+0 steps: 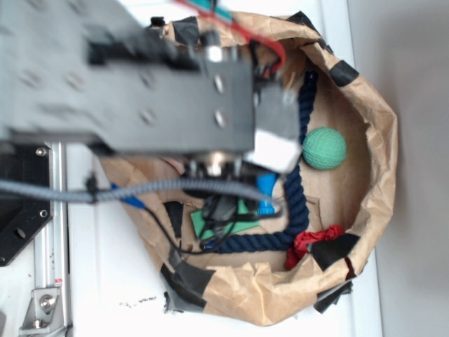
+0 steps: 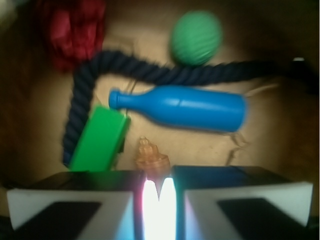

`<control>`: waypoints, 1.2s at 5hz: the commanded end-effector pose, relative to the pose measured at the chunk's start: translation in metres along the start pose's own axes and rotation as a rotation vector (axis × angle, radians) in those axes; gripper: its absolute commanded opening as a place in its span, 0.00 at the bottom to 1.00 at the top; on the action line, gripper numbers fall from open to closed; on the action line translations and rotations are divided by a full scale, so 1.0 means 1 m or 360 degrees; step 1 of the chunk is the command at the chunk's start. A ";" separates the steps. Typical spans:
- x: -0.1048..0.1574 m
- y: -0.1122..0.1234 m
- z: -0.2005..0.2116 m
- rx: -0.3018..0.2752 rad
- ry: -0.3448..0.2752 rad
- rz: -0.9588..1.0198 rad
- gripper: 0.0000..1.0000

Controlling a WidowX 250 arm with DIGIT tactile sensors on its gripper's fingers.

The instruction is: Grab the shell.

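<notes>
orange shell (image 2: 151, 159) ahead of narrowed claw (image 2: 159, 200) pads

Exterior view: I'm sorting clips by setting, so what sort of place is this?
Probably a lab bench set up for robot grasping trials: a taped brown paper bin holds assorted toys, such as a green ball and navy rope, beside a metal rail.

Readable text: none in either view.
Bottle (image 2: 185, 106): plain blue, no label showing.
Green block (image 2: 100, 138): plain faces, no marking.
Ball (image 2: 196, 37): ribbed green surface, no print.
Paper liner (image 1: 365, 105): bare brown paper with black tape patches, nothing written.
Arm housing (image 1: 140, 84): blurred; only screw heads show, no lettering to be made out.
</notes>
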State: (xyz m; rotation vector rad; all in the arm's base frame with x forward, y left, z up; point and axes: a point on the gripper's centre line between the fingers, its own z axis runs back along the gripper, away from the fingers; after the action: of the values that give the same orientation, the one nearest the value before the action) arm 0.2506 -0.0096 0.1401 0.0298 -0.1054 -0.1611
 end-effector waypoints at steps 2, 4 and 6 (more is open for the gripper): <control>-0.014 0.019 0.007 -0.0001 -0.0051 -0.0094 1.00; -0.041 0.002 -0.062 -0.0023 0.0055 -0.0494 1.00; -0.024 -0.014 -0.084 -0.0070 0.0043 -0.0463 1.00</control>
State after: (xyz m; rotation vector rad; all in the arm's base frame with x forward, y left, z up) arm 0.2263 -0.0129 0.0424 -0.0055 -0.0229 -0.4337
